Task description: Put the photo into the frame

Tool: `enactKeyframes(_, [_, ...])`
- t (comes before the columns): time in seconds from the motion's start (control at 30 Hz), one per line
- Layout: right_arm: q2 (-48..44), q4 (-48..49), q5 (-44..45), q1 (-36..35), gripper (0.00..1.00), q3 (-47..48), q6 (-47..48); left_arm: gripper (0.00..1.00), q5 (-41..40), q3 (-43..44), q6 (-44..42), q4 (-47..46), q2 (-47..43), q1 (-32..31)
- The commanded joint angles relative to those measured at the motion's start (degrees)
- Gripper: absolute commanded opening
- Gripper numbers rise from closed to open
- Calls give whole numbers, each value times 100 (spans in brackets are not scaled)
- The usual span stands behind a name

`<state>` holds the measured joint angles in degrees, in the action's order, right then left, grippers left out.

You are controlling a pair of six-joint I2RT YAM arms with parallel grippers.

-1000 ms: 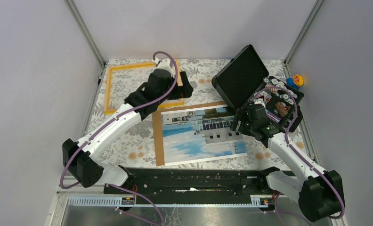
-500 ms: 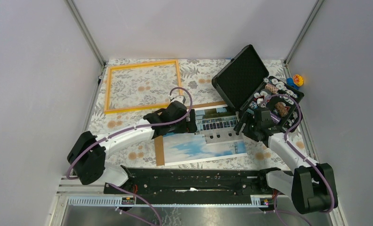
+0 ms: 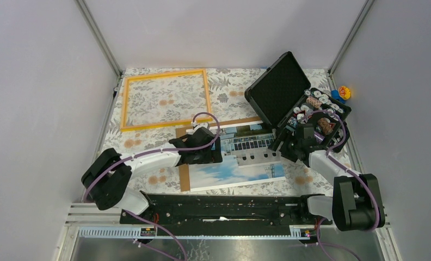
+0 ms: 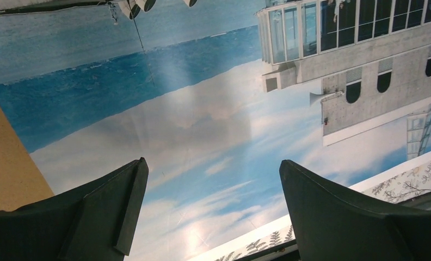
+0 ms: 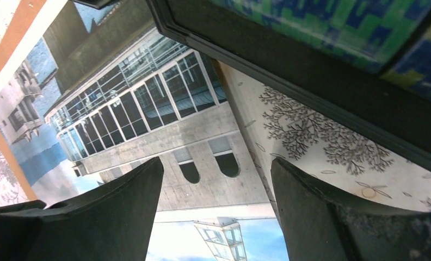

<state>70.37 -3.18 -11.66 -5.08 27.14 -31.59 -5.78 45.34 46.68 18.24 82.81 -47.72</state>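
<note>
From above, the photo (image 3: 240, 169) lies flat and picture side up on the brown board (image 3: 184, 176), near the middle of the flowered tablecloth (image 3: 229, 87). The frame (image 3: 159, 125) lies at the far left, apart from the photo, with only tablecloth inside it. My left gripper (image 3: 217, 152) is low over the photo's left part. My right gripper (image 3: 277, 144) is at the photo's right edge, just beside the open black case (image 3: 278, 89).

In my left wrist view, my 2 fingers (image 4: 110, 217) stand wide apart with nothing between them, over the sky part of the photo. The board shows at the left. I cannot tell whether the tips touch the paper.

In my right wrist view, the 2 fingers (image 5: 115, 217) are spread wide and hold nothing. Below them are the building's windows and the photo's white border, with the tablecloth and the case's rim to the right.
</note>
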Motion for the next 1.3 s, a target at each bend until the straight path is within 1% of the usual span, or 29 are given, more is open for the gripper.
enactKeyframes(0.0, [151, 478, -337, 34, 79, -105, 16, 99, -38, -75, 187, -378, 132, -70])
enactKeyframes(0.13, [135, 535, -505, 60, 78, -152, -7, 99, -136, -123, 232, -374, 133, -131])
enactKeyframes(0.23, [86, 682, -867, 86, 78, -222, -86, 99, -159, -156, 222, -350, 143, -135])
enactKeyframes(0.4, [-315, 774, -1135, 95, 78, -346, -313, 99, -307, -232, 210, -197, 171, -188])
enactKeyframes(0.6, [-545, 1038, -1779, 100, 77, -665, -857, 99, -327, -367, 271, -206, 140, -240])
enactKeyframes(0.9, [-897, 1126, -2273, 103, 76, -880, -1281, 99, -381, -408, 316, -277, 212, -344])
enactKeyframes(0.97, [-911, 1114, -2294, 95, 76, -877, -1247, 99, -396, -395, 302, -276, 218, -354])
enactKeyframes(1.07, [-937, 810, -2031, 97, 75, -848, -980, 99, -412, -391, 283, -262, 206, -369])
enactKeyframes(1.2, [-832, 298, -1840, 103, 75, -767, -819, 99, -460, -411, 263, -212, 157, -368])
enactKeyframes(1.27, [-787, -107, -1630, 102, 75, -720, -805, 99, -475, -426, 254, -204, 140, -366])
